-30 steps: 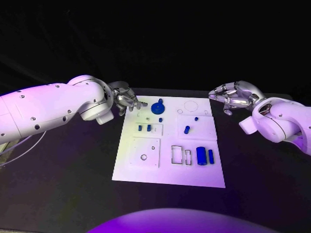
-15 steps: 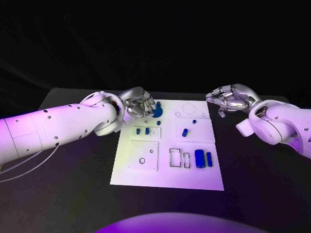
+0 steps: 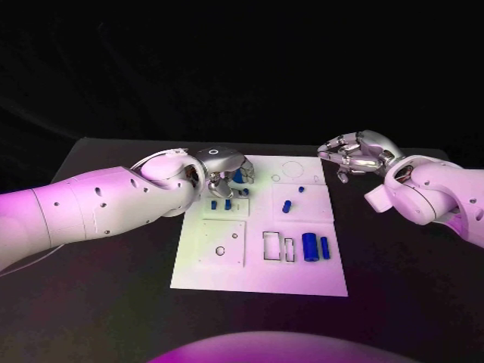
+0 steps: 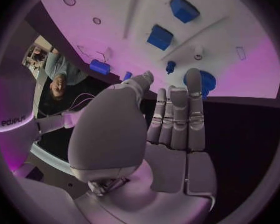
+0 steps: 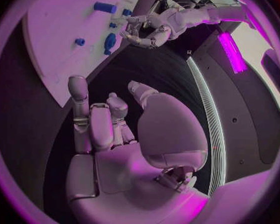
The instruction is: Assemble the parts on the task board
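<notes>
Black table (image 3: 111,249), task board (image 3: 259,276) with blue parts (image 3: 311,245) in recesses; both hands apparently empty, fingers loosely apart.

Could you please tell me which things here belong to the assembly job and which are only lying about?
Belong to the job:
- white board
- blue parts on it
- left hand, over the board's far left corner, holding nothing
- right hand, off the board's far right corner

Just there:
- black table

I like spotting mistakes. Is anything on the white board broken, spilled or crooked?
Nothing stands out. The blue parts sit tidily on the task board, and both hands, left and right, hold nothing.
</notes>
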Available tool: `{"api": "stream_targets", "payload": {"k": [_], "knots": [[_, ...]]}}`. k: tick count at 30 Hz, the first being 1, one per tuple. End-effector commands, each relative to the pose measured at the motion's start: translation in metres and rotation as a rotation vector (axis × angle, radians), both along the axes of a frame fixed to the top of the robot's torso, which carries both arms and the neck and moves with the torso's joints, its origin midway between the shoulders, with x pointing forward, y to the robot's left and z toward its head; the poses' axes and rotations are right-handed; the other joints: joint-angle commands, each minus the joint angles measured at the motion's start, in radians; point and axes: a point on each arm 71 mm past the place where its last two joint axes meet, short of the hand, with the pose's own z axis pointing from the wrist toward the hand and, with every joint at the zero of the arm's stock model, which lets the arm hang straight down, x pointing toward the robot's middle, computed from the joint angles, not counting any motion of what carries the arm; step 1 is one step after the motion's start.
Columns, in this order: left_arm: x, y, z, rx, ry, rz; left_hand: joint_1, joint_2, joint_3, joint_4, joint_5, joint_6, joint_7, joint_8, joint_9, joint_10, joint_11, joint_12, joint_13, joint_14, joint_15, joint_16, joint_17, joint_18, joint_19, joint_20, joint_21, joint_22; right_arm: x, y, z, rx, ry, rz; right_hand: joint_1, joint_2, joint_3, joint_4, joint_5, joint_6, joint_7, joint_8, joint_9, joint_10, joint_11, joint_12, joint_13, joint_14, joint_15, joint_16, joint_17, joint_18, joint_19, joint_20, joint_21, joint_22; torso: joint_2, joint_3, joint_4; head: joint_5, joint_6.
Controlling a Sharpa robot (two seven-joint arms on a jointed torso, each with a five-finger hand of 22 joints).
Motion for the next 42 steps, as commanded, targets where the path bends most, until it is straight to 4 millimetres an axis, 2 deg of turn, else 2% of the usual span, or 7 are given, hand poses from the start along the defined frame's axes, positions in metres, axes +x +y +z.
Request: {"api": "stream_targets", "payload": {"k": [1,4,11,17,31,32,42], "knots": [[-0.002,-0.007,-0.005,0.138,-0.04,-0.061,0.009,0.015,-0.027,0.012,0.001,0.016,-0.007,-0.012,-0.005,-0.002,-0.007,-0.008,-0.006,0.042,-0.005,0.07,0.05,0.0,0.035,-0.004,0.074,0.066,-0.001,0.002,0.0,0.007,0.0,0.019,0.007,-0.001,0.005,0.004,0.004,-0.008,0.002,0.001,-0.002,-0.002,0.0,-0.001,0.002,-0.004,0.0,-0.003,0.004,0.007,-0.004,0.0,-0.001,0.003,-0.001,0.0008,0.0009,0.0,-0.003],[-0.001,-0.01,-0.006,0.162,-0.052,-0.059,0.028,0.022,-0.037,0.021,0.002,0.027,-0.008,-0.026,-0.011,0.001,-0.01,-0.015,-0.013,0.092,-0.009,0.141,0.114,-0.019,0.085,-0.007,0.19,0.171,-0.001,0.003,-0.001,0.008,0.001,0.021,0.007,0.0,0.005,0.005,0.004,-0.008,0.002,0.001,-0.002,-0.001,0.0,0.0,0.003,-0.003,0.0,-0.003,0.005,0.006,-0.003,0.0,0.001,0.005,-0.001,0.0007,0.0006,-0.001,-0.004],[0.001,-0.015,-0.008,0.186,-0.057,-0.052,0.055,0.034,-0.022,0.026,0.002,0.047,-0.003,-0.036,-0.014,0.009,-0.011,-0.023,-0.02,0.125,-0.012,0.189,0.155,-0.03,0.114,-0.008,0.268,0.243,-0.001,0.004,-0.002,0.008,0.003,0.023,0.007,0.0,0.005,0.005,0.004,-0.008,0.002,0.001,-0.002,-0.001,0.0,0.0,0.003,-0.003,0.0,-0.003,0.005,0.006,-0.003,0.0,0.001,0.005,-0.002,0.0015,-0.0003,0.001,-0.005],[0.003,-0.021,-0.008,0.199,-0.053,-0.04,0.079,0.041,0.032,0.022,0.002,0.066,0.0,-0.046,-0.017,0.031,-0.011,-0.034,-0.03,0.146,-0.01,0.217,0.175,-0.038,0.132,-0.007,0.324,0.293,-0.001,0.005,-0.002,0.009,0.005,0.024,0.007,0.001,0.006,0.006,0.005,-0.009,0.003,0.002,-0.002,0.001,0.0,0.001,0.004,-0.002,0.0,-0.002,0.007,0.006,-0.002,0.0,0.002,0.006,-0.002,0.0012,0.0001,0.0,-0.007],[0.01,-0.026,-0.011,0.23,-0.038,-0.013,0.082,0.032,0.094,0.01,0.002,0.079,0.013,-0.058,-0.017,0.047,-0.004,-0.052,-0.039,0.151,-0.004,0.228,0.17,-0.041,0.133,-0.001,0.354,0.32,-0.001,0.006,-0.003,0.009,0.007,0.026,0.007,0.001,0.006,0.006,0.005,-0.009,0.003,0.002,-0.002,0.001,0.0,0.001,0.004,-0.002,0.0,-0.002,0.007,0.006,-0.002,0.0,0.002,0.006,-0.002,0.0009,-0.0013,-0.002,-0.011],[0.01,-0.026,-0.012,0.233,-0.036,-0.012,0.079,0.026,0.097,0.009,0.001,0.077,0.014,-0.06,-0.017,0.049,-0.004,-0.054,-0.04,0.148,-0.003,0.226,0.163,-0.039,0.129,-0.001,0.351,0.316,-0.001,0.006,-0.003,0.009,0.008,0.027,0.007,0.001,0.006,0.006,0.005,-0.009,0.003,0.002,-0.002,0.001,0.0,0.001,0.004,-0.002,0.0,-0.002,0.007,0.006,-0.002,0.0,0.002,0.006,-0.002,0.001,-0.0018,-0.002,-0.011],[0.012,-0.027,-0.014,0.26,-0.019,-0.002,0.076,0.022,0.107,0.005,0.002,0.078,0.019,-0.064,-0.017,0.053,-0.004,-0.058,-0.041,0.143,-0.004,0.223,0.151,-0.037,0.122,0.0,0.346,0.312,-0.001,0.006,-0.003,0.011,0.009,0.028,0.007,0.005,0.007,0.008,0.007,-0.009,0.003,0.002,-0.002,0.003,0.0,0.002,0.004,-0.001,0.0,-0.003,0.007,0.006,0.0,0.0,0.001,0.006,-0.003,0.0008,0.0016,-0.005,-0.017]]}}
